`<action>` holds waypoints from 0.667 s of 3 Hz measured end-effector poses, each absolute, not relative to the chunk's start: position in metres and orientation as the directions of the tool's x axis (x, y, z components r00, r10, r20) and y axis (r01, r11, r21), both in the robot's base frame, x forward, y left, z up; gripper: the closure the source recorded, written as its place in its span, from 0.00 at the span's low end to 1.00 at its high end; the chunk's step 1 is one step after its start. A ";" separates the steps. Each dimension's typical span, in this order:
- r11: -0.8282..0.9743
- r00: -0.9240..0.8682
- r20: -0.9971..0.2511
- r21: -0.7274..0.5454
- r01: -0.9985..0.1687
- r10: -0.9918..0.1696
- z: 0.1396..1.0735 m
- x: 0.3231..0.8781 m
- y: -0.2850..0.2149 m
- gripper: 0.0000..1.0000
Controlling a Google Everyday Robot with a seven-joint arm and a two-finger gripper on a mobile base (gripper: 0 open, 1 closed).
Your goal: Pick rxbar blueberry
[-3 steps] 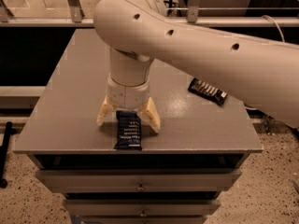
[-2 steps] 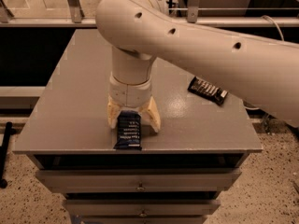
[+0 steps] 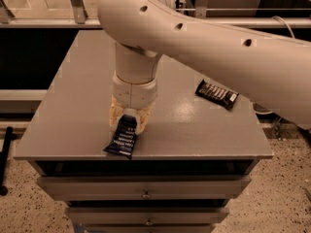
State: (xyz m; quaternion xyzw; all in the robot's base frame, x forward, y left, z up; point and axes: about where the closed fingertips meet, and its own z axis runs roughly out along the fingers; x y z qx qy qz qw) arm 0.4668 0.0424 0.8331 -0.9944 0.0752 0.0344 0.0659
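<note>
The rxbar blueberry, a flat dark navy bar with lines of white text, is near the front edge of the grey cabinet top. My gripper points straight down, and its cream fingers are closed on the bar's far end. The bar's near end tilts down and to the left, close to the surface. The bar's top end shows between the fingers.
A black wrapped bar with white stripes lies on the right side of the cabinet top. My big white arm crosses above the right half. Drawers are under the front edge. A metal rail runs behind.
The fingers, spread on either side of the bar a second ago, have closed on its far end. The bar has turned slightly, its near end swinging left.
</note>
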 end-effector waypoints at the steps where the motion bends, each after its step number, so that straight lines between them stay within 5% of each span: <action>1: -0.964 0.977 -0.100 -0.172 -0.202 -0.187 0.846 0.476 0.049 1.00; 2: -0.912 0.952 -0.142 -0.279 -0.300 -0.270 0.870 0.504 0.044 1.00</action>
